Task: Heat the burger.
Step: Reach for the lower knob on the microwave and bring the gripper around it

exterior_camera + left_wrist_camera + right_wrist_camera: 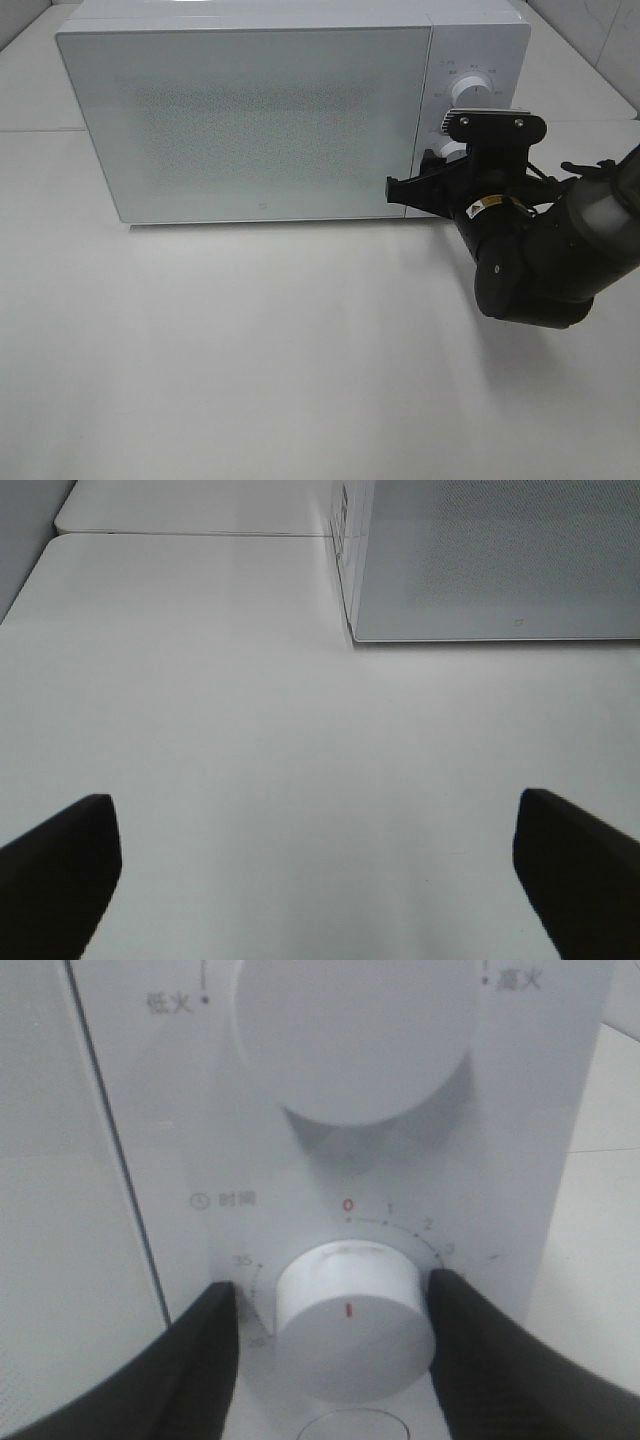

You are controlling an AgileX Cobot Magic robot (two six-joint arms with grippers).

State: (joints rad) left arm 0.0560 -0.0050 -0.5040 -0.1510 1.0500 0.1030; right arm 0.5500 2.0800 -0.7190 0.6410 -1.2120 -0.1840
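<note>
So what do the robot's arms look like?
The right arm is shiny black and chunky, with rounded joints, a small yellow-and-white sticker, thin black cables and a flat black plate with two silver screws. The left gripper and right gripper have plain black wedge-shaped fingers.

A plain white table under soft, even light meets pale walls behind.

White table carries a closed white microwave.
</note>
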